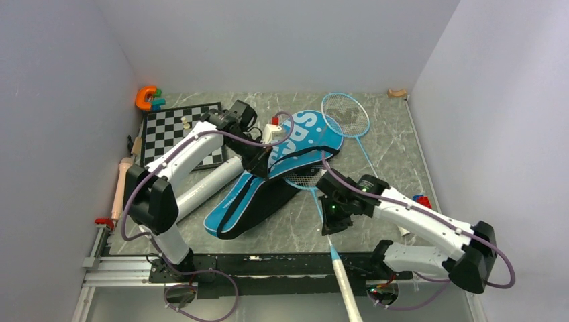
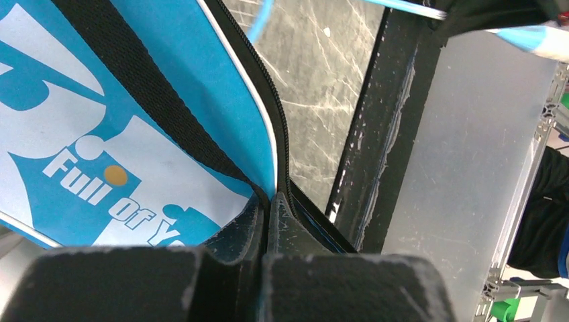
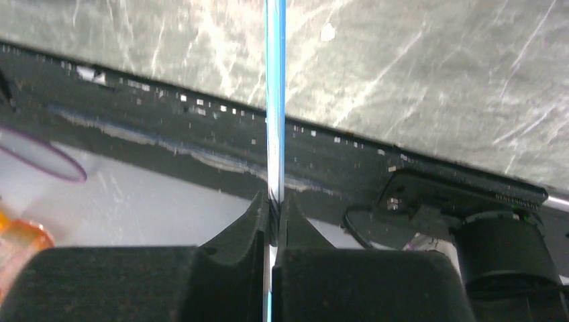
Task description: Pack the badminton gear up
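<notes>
While our left jaws pinch the floppy bag (image 2: 134,127) rim, our right jaws clamp the racket (image 3: 275,100) shaft. That shaft looks light and whippy.

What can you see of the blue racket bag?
The blue racket bag is racket-shaped fabric, blue with white lettering and piping, a black strap across it and a black zipper along its edge. It lies on the table, wide end far, narrow end near left. The zipper side gapes open, black inside. The left gripper is shut on that edge; a racket head sits partly under the flap.
</notes>
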Motion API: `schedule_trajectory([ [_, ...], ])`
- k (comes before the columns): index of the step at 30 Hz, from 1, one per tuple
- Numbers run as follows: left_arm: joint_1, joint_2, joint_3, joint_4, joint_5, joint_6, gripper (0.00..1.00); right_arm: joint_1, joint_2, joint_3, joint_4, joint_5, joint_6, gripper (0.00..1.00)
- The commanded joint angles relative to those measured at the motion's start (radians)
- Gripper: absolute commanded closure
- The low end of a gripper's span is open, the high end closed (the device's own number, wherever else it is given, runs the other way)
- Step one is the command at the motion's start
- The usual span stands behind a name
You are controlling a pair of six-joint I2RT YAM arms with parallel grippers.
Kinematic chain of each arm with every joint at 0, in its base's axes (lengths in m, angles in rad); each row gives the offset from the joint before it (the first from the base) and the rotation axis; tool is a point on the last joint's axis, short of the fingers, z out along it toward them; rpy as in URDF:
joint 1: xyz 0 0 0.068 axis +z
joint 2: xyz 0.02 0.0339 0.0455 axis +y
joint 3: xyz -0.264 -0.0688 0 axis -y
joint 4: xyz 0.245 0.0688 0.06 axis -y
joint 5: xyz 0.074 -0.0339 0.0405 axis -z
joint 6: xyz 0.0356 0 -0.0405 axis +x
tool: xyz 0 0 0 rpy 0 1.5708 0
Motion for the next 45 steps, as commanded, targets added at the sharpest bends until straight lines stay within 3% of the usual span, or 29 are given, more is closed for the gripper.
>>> schedule_trajectory([
  [1, -0.009, -0.097, -0.039, -0.054, 0.091, 0.056, 1.00, 0.005, 0.077, -0.003, 0.210, 0.145, 0.071, 1.00],
  [7, -0.011, -0.165, -0.110, -0.092, 0.112, 0.088, 1.00, -0.002, 0.304, 0.113, 0.302, 0.243, 0.054, 1.00],
  [14, -0.010, -0.216, -0.186, -0.072, 0.144, 0.090, 1.00, -0.076, 0.435, 0.235, 0.377, 0.245, -0.010, 1.00],
  [24, -0.012, -0.173, -0.238, 0.115, 0.224, 0.015, 1.00, -0.202, 0.512, 0.296, 0.573, 0.119, -0.083, 1.00],
  [36, -0.022, 0.072, -0.116, 0.213, 0.253, -0.019, 1.00, -0.301, 0.603, 0.171, 0.941, -0.175, 0.109, 1.00],
  [45, -0.024, 0.064, -0.212, 0.247, 0.155, -0.003, 1.00, -0.321, 0.735, 0.120, 1.203, -0.412, 0.178, 0.70],
])
